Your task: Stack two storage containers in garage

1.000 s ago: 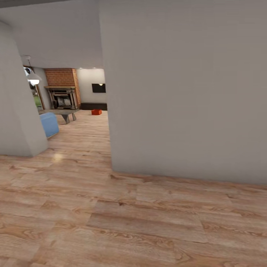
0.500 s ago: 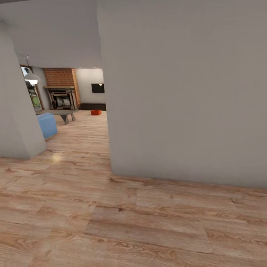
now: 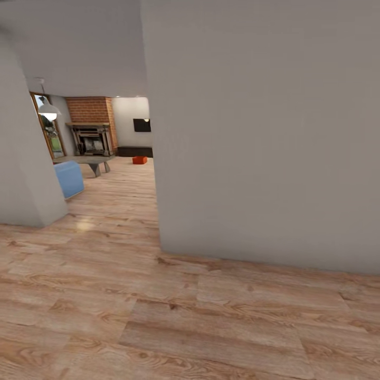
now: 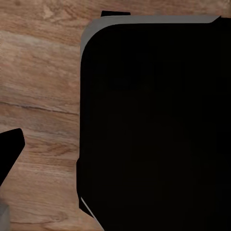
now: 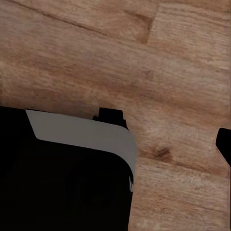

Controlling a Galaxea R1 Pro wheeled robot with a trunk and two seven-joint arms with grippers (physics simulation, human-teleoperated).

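A broad grey wall [image 3: 264,132] takes up the centre and right of the head view, its corner standing just left of centre. Below it the light wood-plank floor [image 3: 158,316] spreads across the whole lower frame. A second grey wall [image 3: 21,158] closes the left edge, and between the two an opening leads into the living room in the upper left.

Through that opening a red brick column [image 3: 89,110] with a dark fireplace sits at the back, a black TV [image 3: 141,125] hangs on the far wall above a long dark low cabinet [image 3: 134,151], and a blue sofa [image 3: 68,178] pokes out from behind the left wall, with a low grey table [image 3: 87,161] behind it.

One storage container [image 3: 139,160] shows as a small orange-red box on the planks just in front of the cabinet, far from the robot. I can make out only this one.

The wrist views look down at planks and the dark robot base [image 4: 154,120]; whether either hand is apart or together cannot be told.

The step in hand looks like the drive toward the living room to fetch a container. The next move likely calls for steering left around the wall corner and through the opening.
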